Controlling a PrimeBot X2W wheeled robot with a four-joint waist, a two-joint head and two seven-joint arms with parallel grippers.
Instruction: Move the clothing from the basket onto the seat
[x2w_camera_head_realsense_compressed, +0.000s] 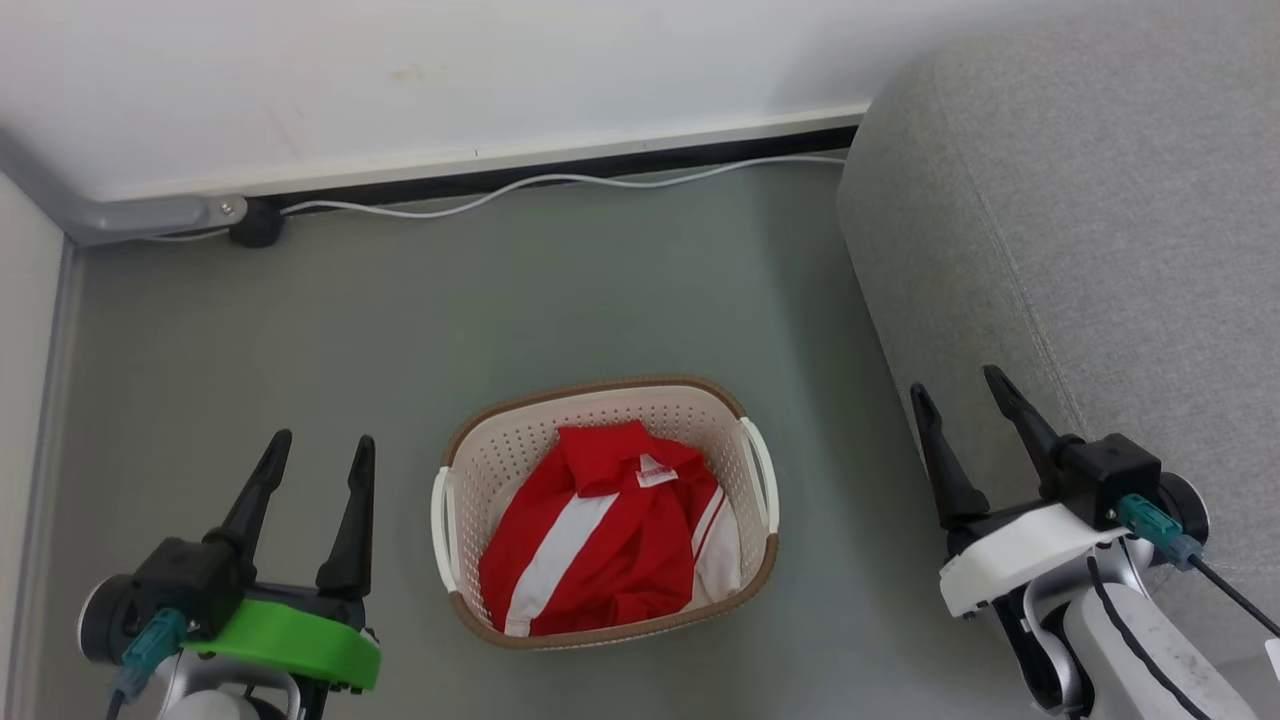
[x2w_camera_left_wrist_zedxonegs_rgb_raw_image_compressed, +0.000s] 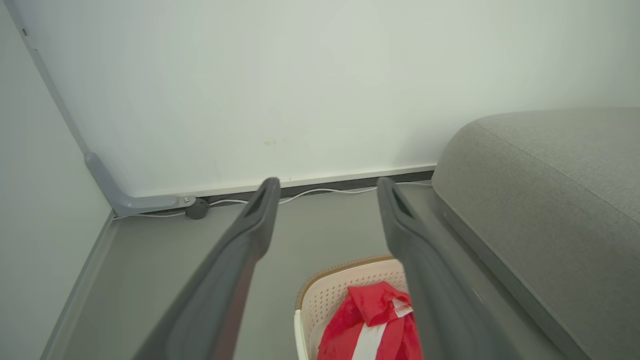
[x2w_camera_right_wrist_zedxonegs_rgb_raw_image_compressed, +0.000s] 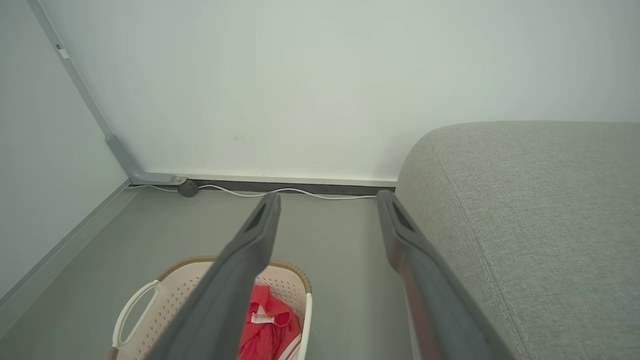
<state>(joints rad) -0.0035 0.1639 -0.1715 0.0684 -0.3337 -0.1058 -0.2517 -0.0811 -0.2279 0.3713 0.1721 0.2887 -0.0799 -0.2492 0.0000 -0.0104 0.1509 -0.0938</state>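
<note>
Red clothing (x2w_camera_head_realsense_compressed: 600, 535) with white stripes lies bunched inside the cream perforated basket (x2w_camera_head_realsense_compressed: 470, 470), which stands on the grey floor. The light-grey seat (x2w_camera_head_realsense_compressed: 1090, 230) rises at the right. My left gripper (x2w_camera_head_realsense_compressed: 323, 441) hovers open to the basket's left, nothing between its fingers. My right gripper (x2w_camera_head_realsense_compressed: 958, 383) is open to the basket's right, close against the seat's side. In the left wrist view the clothing (x2w_camera_left_wrist_zedxonegs_rgb_raw_image_compressed: 365, 330) and basket (x2w_camera_left_wrist_zedxonegs_rgb_raw_image_compressed: 325, 295) show low between the open fingers, beside the seat (x2w_camera_left_wrist_zedxonegs_rgb_raw_image_compressed: 550, 190). The right wrist view has the basket (x2w_camera_right_wrist_zedxonegs_rgb_raw_image_compressed: 170, 295), clothing (x2w_camera_right_wrist_zedxonegs_rgb_raw_image_compressed: 267, 325) and seat (x2w_camera_right_wrist_zedxonegs_rgb_raw_image_compressed: 530, 210).
A white wall with a dark baseboard runs along the back, and a white cable (x2w_camera_head_realsense_compressed: 560, 182) trails on the floor beside it. A grey bracket (x2w_camera_head_realsense_compressed: 150, 215) and a dark floor stop (x2w_camera_head_realsense_compressed: 257, 222) sit in the back left corner. Bare grey floor surrounds the basket.
</note>
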